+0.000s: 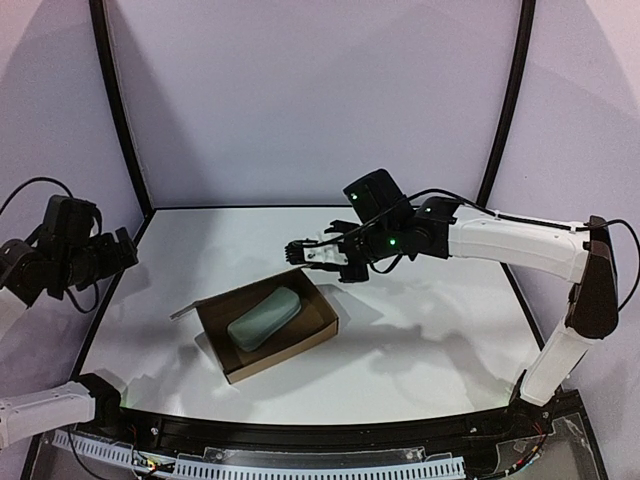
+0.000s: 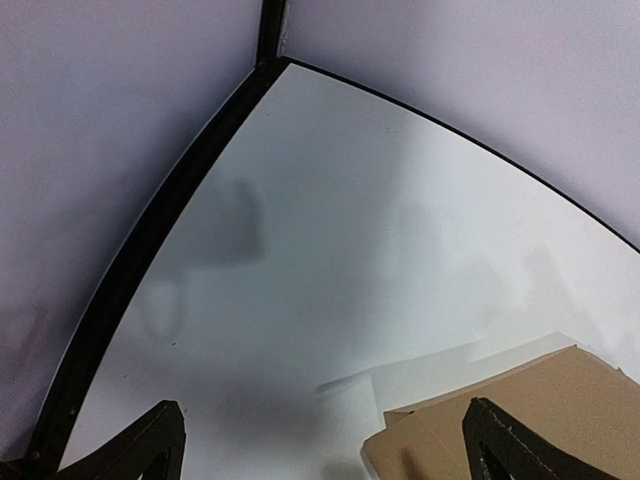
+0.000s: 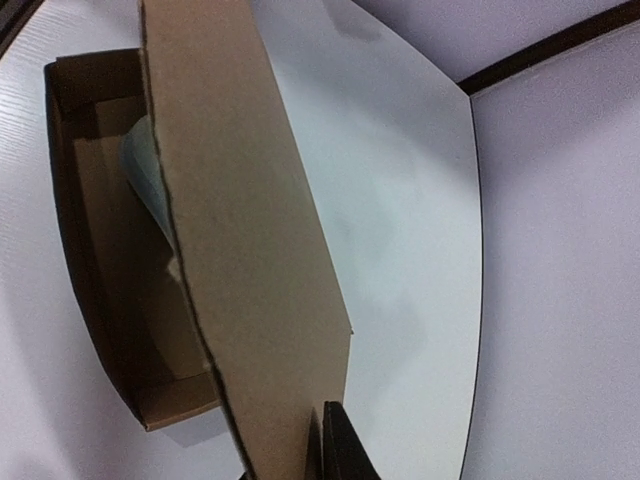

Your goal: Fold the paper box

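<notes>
The paper box (image 1: 285, 350) is a brown cardboard tray in the middle of the table, with a pale grey-green case (image 1: 265, 317) lying inside it. My right gripper (image 1: 298, 250) is at the box's far edge, shut on the raised lid flap (image 3: 240, 230). In the right wrist view one black finger (image 3: 345, 450) presses on the flap's outer face and the other finger is hidden behind it. The tray's inside (image 3: 110, 260) and the case (image 3: 145, 170) show beside the flap. My left gripper (image 1: 125, 250) hangs open off the table's left side, apart from the box corner (image 2: 540, 400).
A thin flap (image 1: 185, 312) sticks out from the box's left corner over the white table (image 1: 420, 330). A black frame post (image 2: 150, 250) runs along the table's left edge, and pale walls close the back and sides.
</notes>
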Controlling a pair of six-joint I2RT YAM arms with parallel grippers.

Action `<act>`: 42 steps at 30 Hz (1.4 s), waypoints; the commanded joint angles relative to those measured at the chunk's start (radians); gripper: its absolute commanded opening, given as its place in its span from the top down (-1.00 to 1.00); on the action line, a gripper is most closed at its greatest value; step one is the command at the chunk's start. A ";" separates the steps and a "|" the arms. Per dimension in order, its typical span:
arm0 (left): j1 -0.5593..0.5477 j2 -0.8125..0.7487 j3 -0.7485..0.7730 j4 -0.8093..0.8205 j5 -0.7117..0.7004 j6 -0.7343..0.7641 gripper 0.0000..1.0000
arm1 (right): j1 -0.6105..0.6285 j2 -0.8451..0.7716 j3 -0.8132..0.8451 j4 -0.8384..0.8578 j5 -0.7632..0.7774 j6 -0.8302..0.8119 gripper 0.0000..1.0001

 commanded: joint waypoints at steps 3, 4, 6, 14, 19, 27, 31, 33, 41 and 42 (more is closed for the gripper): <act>-0.002 0.101 0.045 0.131 0.030 0.038 -0.98 | -0.050 0.022 0.048 -0.021 0.177 0.067 0.84; -0.002 0.120 0.048 0.163 0.033 0.050 -0.98 | -0.058 0.021 0.053 -0.017 0.206 0.072 0.86; -0.002 0.149 0.058 0.205 0.040 0.065 -0.97 | -0.076 0.014 0.066 -0.020 0.235 0.074 0.89; 0.029 0.287 0.077 0.387 0.142 0.152 -0.97 | -0.151 0.005 0.069 -0.022 0.279 0.082 0.87; 0.113 0.327 -0.005 0.575 0.363 0.341 -0.97 | -0.169 0.038 0.099 -0.021 0.298 0.063 0.85; 0.116 0.332 -0.164 0.854 0.736 0.712 -0.97 | -0.184 0.023 0.134 -0.046 0.227 0.160 0.10; 0.116 0.392 -0.153 0.894 0.824 0.733 -0.97 | -0.184 -0.014 0.046 -0.012 0.120 0.162 -0.39; 0.115 0.430 -0.119 0.847 0.853 0.753 -0.98 | -0.184 -0.041 0.009 0.020 0.084 0.182 -0.51; 0.114 0.527 -0.113 0.825 0.853 0.766 -0.97 | -0.185 -0.185 -0.166 0.016 -0.033 0.171 -0.79; 0.114 0.522 -0.123 0.841 0.844 0.754 -0.97 | -0.184 -0.197 -0.182 0.016 -0.033 0.170 -0.81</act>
